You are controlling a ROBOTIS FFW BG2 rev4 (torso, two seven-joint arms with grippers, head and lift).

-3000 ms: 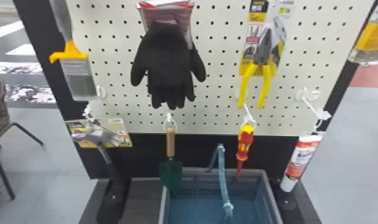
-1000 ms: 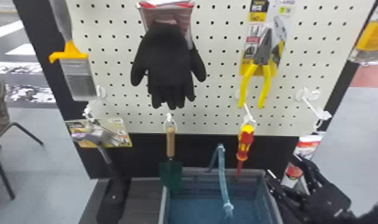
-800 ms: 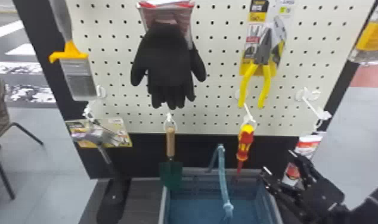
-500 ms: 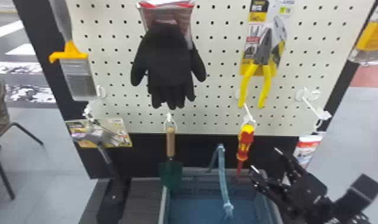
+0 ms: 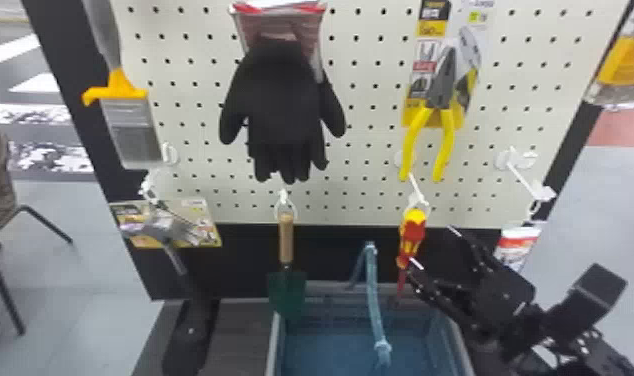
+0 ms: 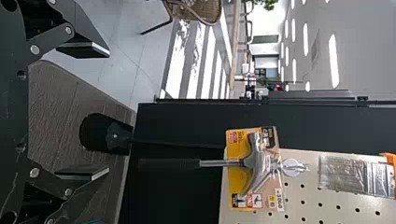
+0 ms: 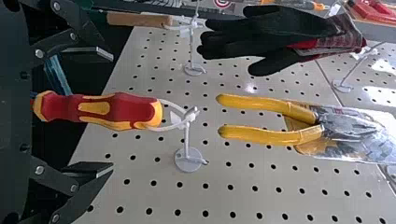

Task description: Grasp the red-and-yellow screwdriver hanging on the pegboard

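In the head view my right gripper [image 5: 433, 246] stands open just right of the red-and-yellow screwdriver [image 5: 412, 236], which hangs tip down from a white hook [image 5: 417, 192]. One fingertip overlaps the lower handle there. Seen from the right wrist, the open gripper [image 7: 112, 112] has its fingers on either side of the screwdriver [image 7: 100, 109], with space between handle and both pads. A ring joins the handle end to the hook [image 7: 187, 140]. At the left wrist, my left gripper [image 6: 109, 112] is open with nothing held, facing a packaged hammer [image 6: 257, 163].
Yellow-handled pliers [image 5: 443, 110] hang above the screwdriver and a white tube [image 5: 518, 245] hangs to its right. A small trowel [image 5: 287, 280], black gloves [image 5: 286, 110] and a brush [image 5: 131, 130] hang farther left. Below stands a blue-grey basket [image 5: 275, 345] with its handle raised.
My right gripper came into the head view from the lower right and moved left and slightly up, up to the screwdriver. The screwdriver has stayed on its hook.
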